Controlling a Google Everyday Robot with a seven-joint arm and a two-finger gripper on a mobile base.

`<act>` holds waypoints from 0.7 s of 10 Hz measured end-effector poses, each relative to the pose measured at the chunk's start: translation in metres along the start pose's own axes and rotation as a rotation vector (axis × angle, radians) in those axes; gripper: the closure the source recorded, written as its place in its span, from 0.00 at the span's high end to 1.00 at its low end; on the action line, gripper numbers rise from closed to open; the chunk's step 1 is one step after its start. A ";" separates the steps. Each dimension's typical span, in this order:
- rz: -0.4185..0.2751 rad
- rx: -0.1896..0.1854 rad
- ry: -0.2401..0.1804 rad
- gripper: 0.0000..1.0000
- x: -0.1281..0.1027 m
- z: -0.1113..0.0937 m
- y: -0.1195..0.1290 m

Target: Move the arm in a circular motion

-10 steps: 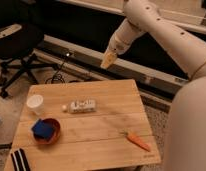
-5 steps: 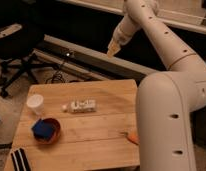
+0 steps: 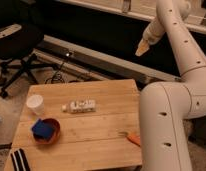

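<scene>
Where the arm [image 3: 172,37] tapered to its end, the gripper [image 3: 142,48] showed as a small tan wedge in the upper right of the frame, pointing down and to the left, in the air against a dark background. Whether it was clenched or released could not be told; nothing was seen in its grasp.

Item 1, arm: thick, smooth, white, with rounded segments. It ran from the wedge up to the top edge, then down the right side of the frame to a large rounded segment at lower right, which overlapped the right edge of the table.

Item 2, table [image 3: 108,92]: light wood, square, in the lower centre and left, well below the gripper.

Item 3, white cup [image 3: 35,104]: upright, near the left edge of the table.

Item 4, small white bottle [image 3: 81,105]: lying flat at the table's centre, right of the cup.

Item 5, red bowl [image 3: 55,134]: lower left of the table, holding a blue object [image 3: 42,128].

Item 6, orange object [image 3: 132,138]: lying near the right edge, just beside the large arm segment.

Item 7, black-and-white striped object [image 3: 19,160]: at the bottom left corner of the table.

Item 8, black office chair [image 3: 16,47]: upper left of the frame, on the floor, apart from the table.
</scene>
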 end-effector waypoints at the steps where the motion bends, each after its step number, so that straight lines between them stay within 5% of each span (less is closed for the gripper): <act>1: 0.043 0.014 0.033 0.51 0.033 -0.012 -0.004; 2: 0.097 0.026 0.070 0.51 0.071 -0.031 -0.005; 7: 0.261 0.038 0.143 0.51 0.154 -0.098 0.013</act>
